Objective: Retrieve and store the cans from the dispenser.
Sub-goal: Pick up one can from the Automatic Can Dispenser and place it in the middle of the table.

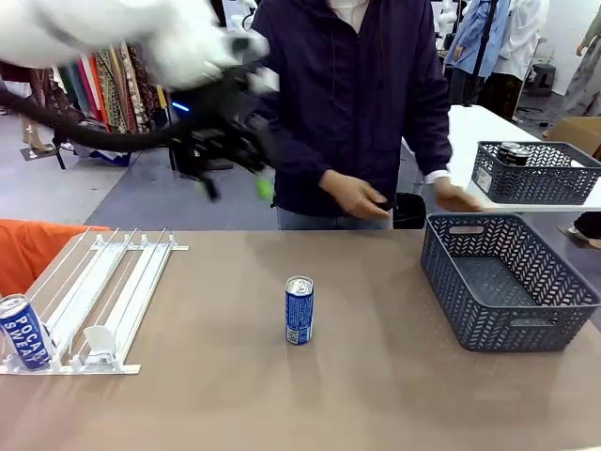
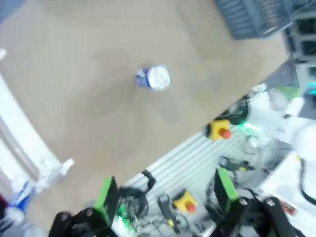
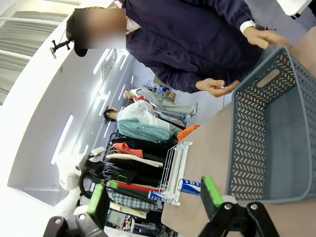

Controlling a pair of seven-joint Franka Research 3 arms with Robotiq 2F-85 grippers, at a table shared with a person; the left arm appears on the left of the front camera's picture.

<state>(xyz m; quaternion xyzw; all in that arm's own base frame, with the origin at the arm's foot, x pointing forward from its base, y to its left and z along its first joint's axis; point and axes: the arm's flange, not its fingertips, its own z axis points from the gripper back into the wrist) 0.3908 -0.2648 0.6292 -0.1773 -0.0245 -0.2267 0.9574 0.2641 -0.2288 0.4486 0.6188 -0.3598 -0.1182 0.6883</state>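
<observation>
**1. Cans.** I count two blue cans with white Pocari Sweat lettering. The standing can [image 1: 299, 310] is upright on the bare middle of the table [image 1: 216, 385], well apart from everything else. The racked can [image 1: 23, 331] stands at the front lip of the dispenser [image 1: 103, 282], in a lane on its left side. There is one dispenser, a flat white rack of parallel rails at the table's left end.

**2. Baskets.** I count two dark grey mesh baskets. The near basket [image 1: 507, 282] sits at the table's right end. The far basket [image 1: 535, 174] sits on a white table behind it and holds dark can tops [image 1: 512, 150]. I cannot tell how many.

**3. Views.**
- **Left wrist view:** looks down on the standing can's silver top. The left pincer [image 2: 165, 195] is raised well above the table, pads wide apart, holding nothing.
- **Front view:** shows that arm as a blur at upper left. The person's hands [image 1: 357, 195] are at the table's far edge.
- **Right wrist view:** shows the right pincer [image 3: 155, 197] wide, holding nothing, near the near basket.
</observation>
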